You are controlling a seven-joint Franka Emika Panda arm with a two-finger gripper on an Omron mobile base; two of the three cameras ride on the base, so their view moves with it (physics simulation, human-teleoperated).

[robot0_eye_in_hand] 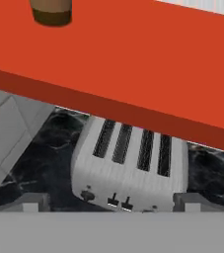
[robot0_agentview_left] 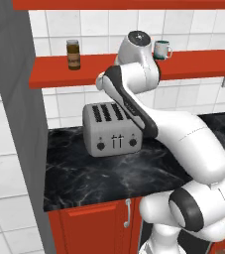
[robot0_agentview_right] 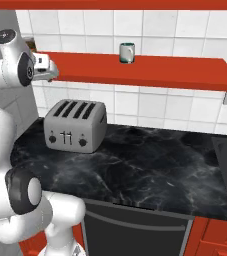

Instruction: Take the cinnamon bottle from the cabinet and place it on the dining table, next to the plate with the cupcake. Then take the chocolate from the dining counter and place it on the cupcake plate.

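- A black marbled counter (robot0_agentview_left: 109,173) is seen below a red shelf (robot0_agentview_left: 193,67), with a white tiled wall behind.
- The white arm (robot0_agentview_left: 183,134) is raised, with its hand held up at shelf height.
- A silver four-slot toaster (robot0_agentview_left: 111,129) is set on the counter beneath the shelf.
- The cinnamon bottle (robot0_agentview_left: 74,54) is stood upright on the shelf, toward its left end, well apart from a mug (robot0_agentview_left: 162,49).
- The gripper (robot0_agentview_right: 49,67) is seen beside the shelf's edge; its fingers are spread.
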